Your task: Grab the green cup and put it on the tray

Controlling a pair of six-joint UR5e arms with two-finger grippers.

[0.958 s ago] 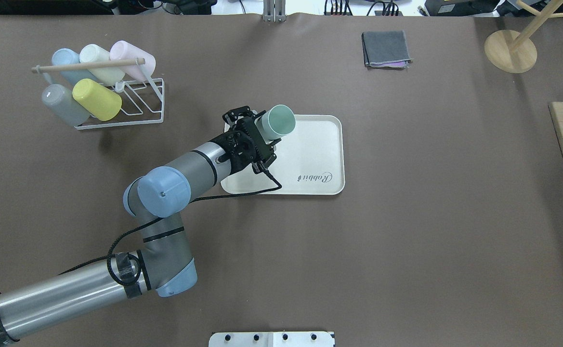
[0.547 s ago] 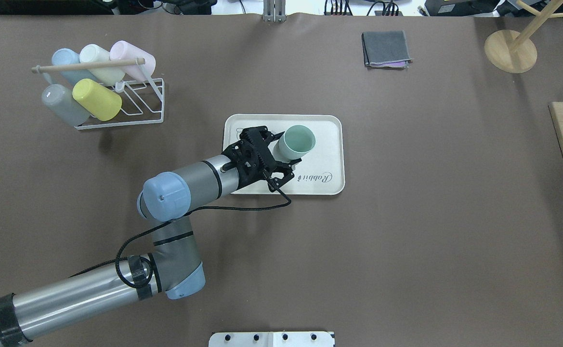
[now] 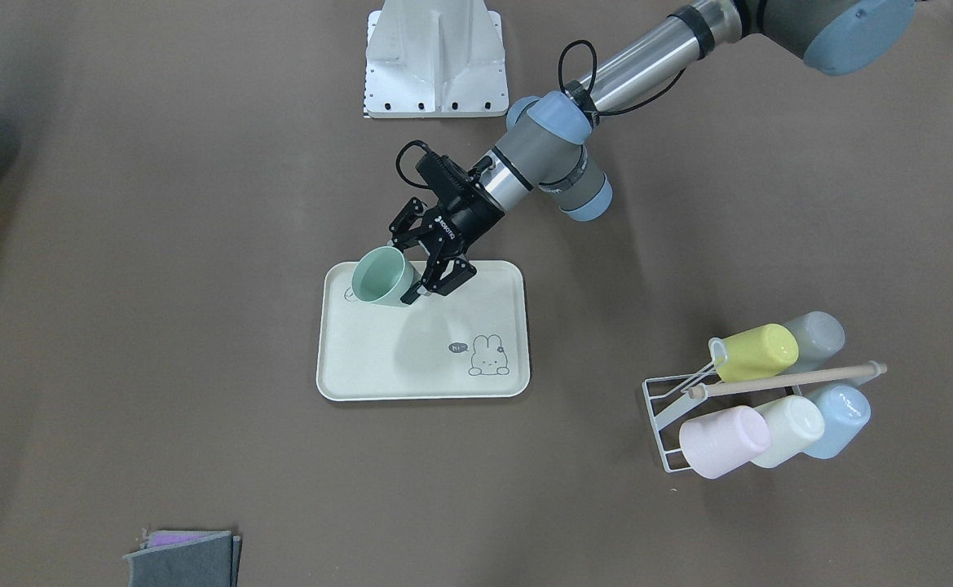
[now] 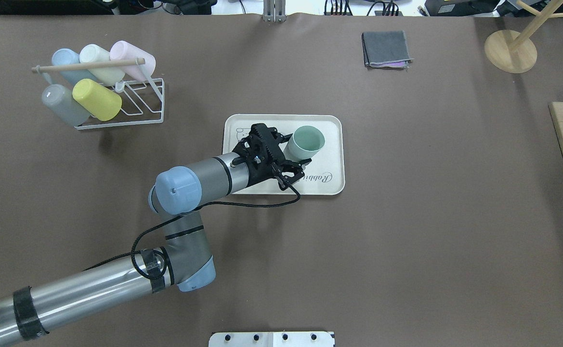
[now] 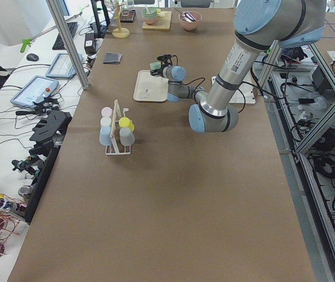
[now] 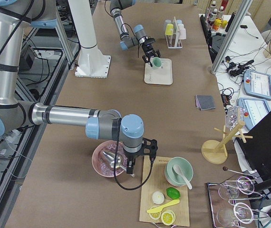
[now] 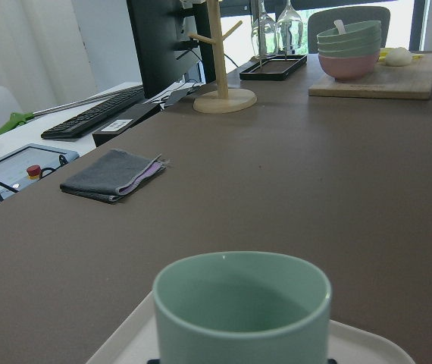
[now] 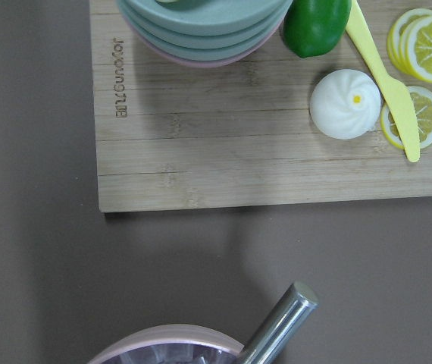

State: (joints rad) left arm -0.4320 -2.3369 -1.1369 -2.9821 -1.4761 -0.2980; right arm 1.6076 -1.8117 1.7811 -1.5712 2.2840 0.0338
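– Currently, what does the left end effector (image 4: 294, 153) hold?

– It is closed on the green cup (image 4: 305, 143). One finger lies on each side of the cup wall, below the rim. The cup mouth faces up and tilts slightly.

– Location of the green cup?

– It is over the tray (image 4: 327, 126), right of the tray's centre in the overhead view. In the front-facing view the cup (image 3: 380, 275) hangs over the tray edge nearest the robot, and its shadow falls on the tray (image 3: 362, 371) apart from the cup. The left wrist view shows the cup (image 7: 242, 303) with the tray rim just beneath it.

– State of the right end effector (image 6: 134, 161)?

– Open and empty. It shows only in the right side view, near the middle of the picture, above a pink bowl (image 6: 108, 160) and just beside a wooden board (image 6: 160, 209).

– Other items on the surface?

– A wire rack (image 4: 139, 108) with five cups sits at the far left, well apart from the tray. A folded grey cloth (image 4: 386, 48) lies at the far edge, right of the tray.
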